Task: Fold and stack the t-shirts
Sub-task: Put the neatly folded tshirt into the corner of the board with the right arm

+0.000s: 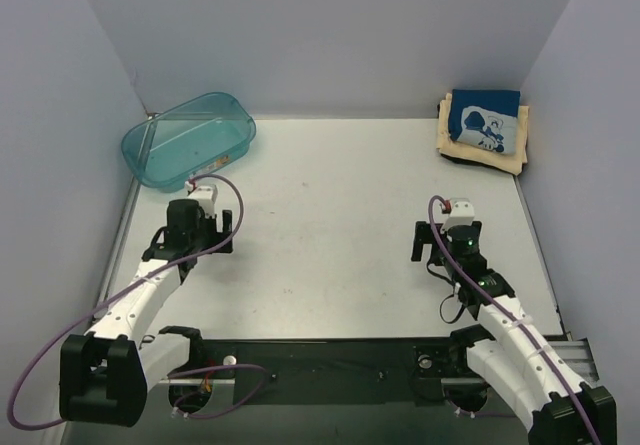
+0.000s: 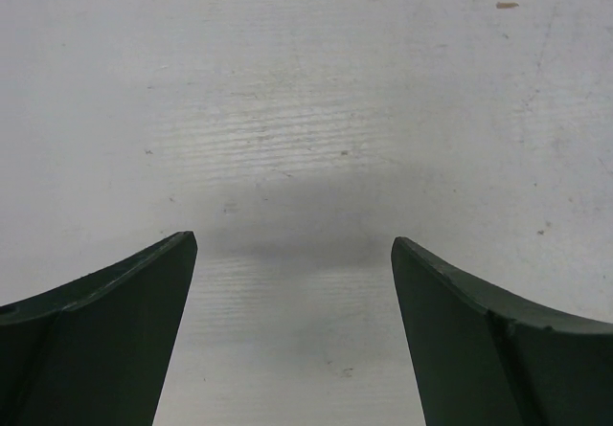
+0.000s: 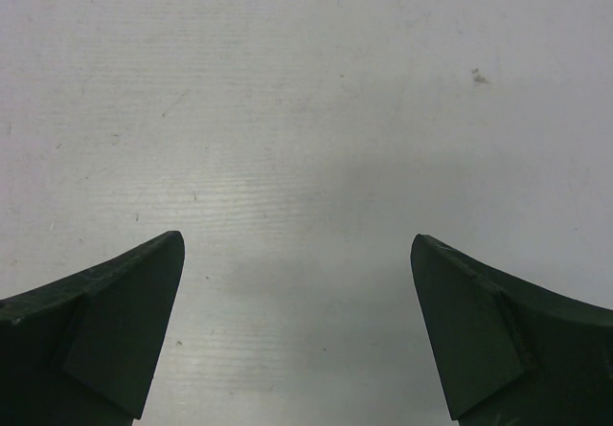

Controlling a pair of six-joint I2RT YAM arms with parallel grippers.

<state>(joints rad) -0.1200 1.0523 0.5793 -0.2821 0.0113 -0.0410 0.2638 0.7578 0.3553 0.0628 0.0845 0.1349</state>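
A folded navy blue t-shirt (image 1: 488,117) with a white graphic lies on top of a folded tan t-shirt (image 1: 497,154) at the table's far right corner. A dark edge shows under the tan one; I cannot tell if it is the black shirt. My left gripper (image 1: 203,233) is open and empty above bare table at the left, in front of the tub. In the left wrist view (image 2: 294,244) only bare table lies between its jaws. My right gripper (image 1: 447,241) is open and empty at the right, well in front of the stack; the right wrist view (image 3: 297,239) shows only bare table.
A translucent teal plastic tub (image 1: 189,140) stands empty at the far left corner, just behind the left gripper. Grey walls close the table on three sides. A black rail (image 1: 330,365) runs along the near edge between the arm bases.
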